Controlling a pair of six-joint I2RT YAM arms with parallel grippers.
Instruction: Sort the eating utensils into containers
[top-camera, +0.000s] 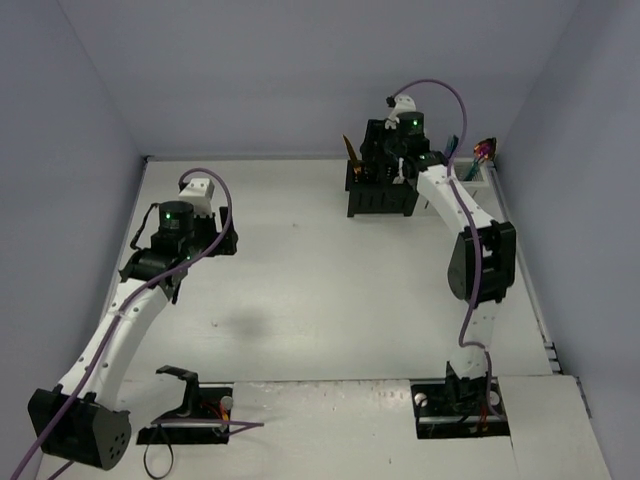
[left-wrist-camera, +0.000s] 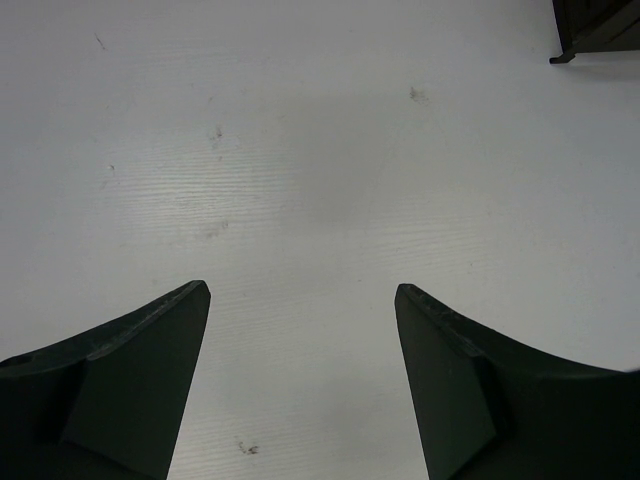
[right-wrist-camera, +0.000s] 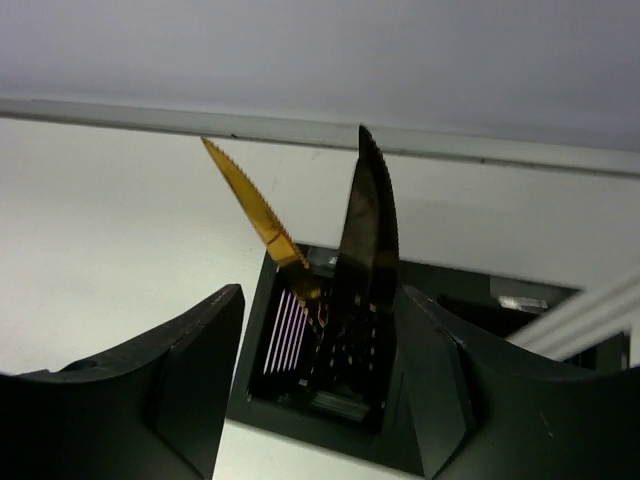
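Observation:
The black caddy stands at the back of the table. In the right wrist view a gold serrated knife and a black knife stand upright in its near compartment. My right gripper is open just above that compartment, and the black knife leans close to its right finger. The white caddy at the back right holds an iridescent utensil and a blue one. My left gripper is open and empty over bare table.
The back wall and right wall stand close behind the caddies. A corner of the black caddy shows at the top right of the left wrist view. The arm bases and cables sit at the near edge.

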